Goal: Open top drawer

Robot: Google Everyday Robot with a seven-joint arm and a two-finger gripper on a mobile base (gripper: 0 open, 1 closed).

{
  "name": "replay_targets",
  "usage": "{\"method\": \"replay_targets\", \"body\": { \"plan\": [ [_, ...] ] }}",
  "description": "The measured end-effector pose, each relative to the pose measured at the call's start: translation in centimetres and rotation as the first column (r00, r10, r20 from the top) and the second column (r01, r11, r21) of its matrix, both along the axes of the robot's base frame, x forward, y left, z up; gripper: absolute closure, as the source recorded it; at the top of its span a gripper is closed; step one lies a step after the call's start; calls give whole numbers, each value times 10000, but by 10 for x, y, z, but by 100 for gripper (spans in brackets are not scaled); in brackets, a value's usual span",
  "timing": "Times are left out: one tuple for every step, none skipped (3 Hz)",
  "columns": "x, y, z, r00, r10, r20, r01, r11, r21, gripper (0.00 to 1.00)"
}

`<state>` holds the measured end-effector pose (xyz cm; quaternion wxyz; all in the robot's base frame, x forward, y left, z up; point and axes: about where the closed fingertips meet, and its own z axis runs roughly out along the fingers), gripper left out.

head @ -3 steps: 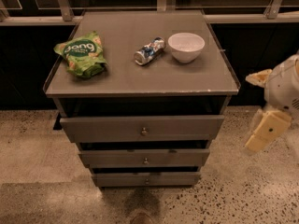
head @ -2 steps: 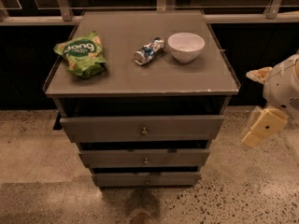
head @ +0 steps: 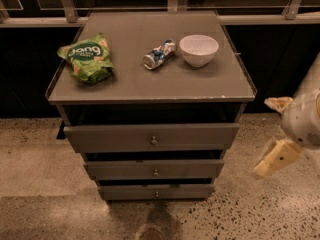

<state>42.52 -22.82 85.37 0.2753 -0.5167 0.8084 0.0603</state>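
Claw point(head: 272, 133) has dipped lower, right of the top drawer point(head: 110, 136), spread wide and empty; knob point(head: 154, 141) untouched, approach underway.

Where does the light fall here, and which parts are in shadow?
Camera view: the cabinet top is evenly lit; dark shadow fills the gap above the top drawer; the pincer, low at the cabinet's right, is brightly lit.

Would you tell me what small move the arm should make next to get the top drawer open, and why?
Probably swing the gripper across toward the knob of the top drawer: it hangs low, off to the right of the cabinet, well apart from that knob.
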Motion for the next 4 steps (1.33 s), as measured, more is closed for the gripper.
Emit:
{"method": "replay_targets", "body": {
  "plan": [
    [2,-3,-54,9970,-736,220,698,9874,1424,0],
    [12,-7,-50,9920,-1096,631,984,9823,1592,19],
    [12,-7,-50,9920,-1093,630,982,9824,1590,42],
    [12,-7,-50,9920,-1093,630,981,9824,1589,65]
  ]
}}
